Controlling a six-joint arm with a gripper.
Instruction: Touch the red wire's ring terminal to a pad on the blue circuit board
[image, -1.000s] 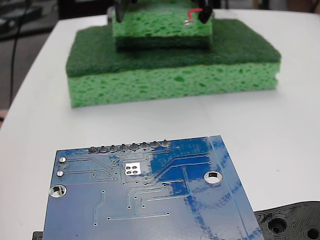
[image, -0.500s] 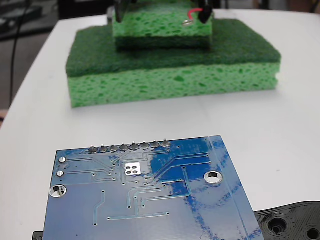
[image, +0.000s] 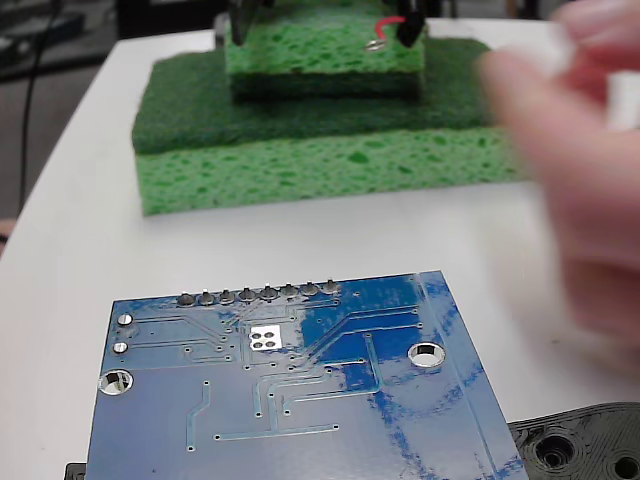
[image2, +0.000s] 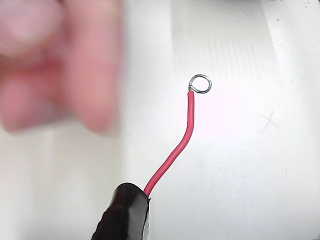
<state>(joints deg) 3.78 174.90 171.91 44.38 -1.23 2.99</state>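
Observation:
The blue circuit board (image: 290, 390) lies flat at the front of the fixed view, with a row of grey solder blobs along its far edge. Far behind it, at the top edge, two dark parts of my gripper (image: 322, 25) stand at either side of a small green sponge (image: 320, 55). The red wire (image: 388, 24) sticks out from the right dark part, and its ring terminal (image: 375, 43) hangs over the sponge top, well away from the board. In the wrist view the red wire (image2: 180, 145) rises from a black taped tip (image2: 122, 215) to the ring terminal (image2: 200, 83) over a white surface.
The small sponge sits on a larger green sponge (image: 320, 160) on the white table (image: 70, 230). A blurred human hand (image: 590, 170) fills the right side of the fixed view and shows as a blurred hand (image2: 60, 65) upper left in the wrist view. A black holed plate (image: 590, 445) lies at the front right.
A blurred human hand has come in from the right, covering the right end of the large sponge. The gripper, wire and board have not moved.

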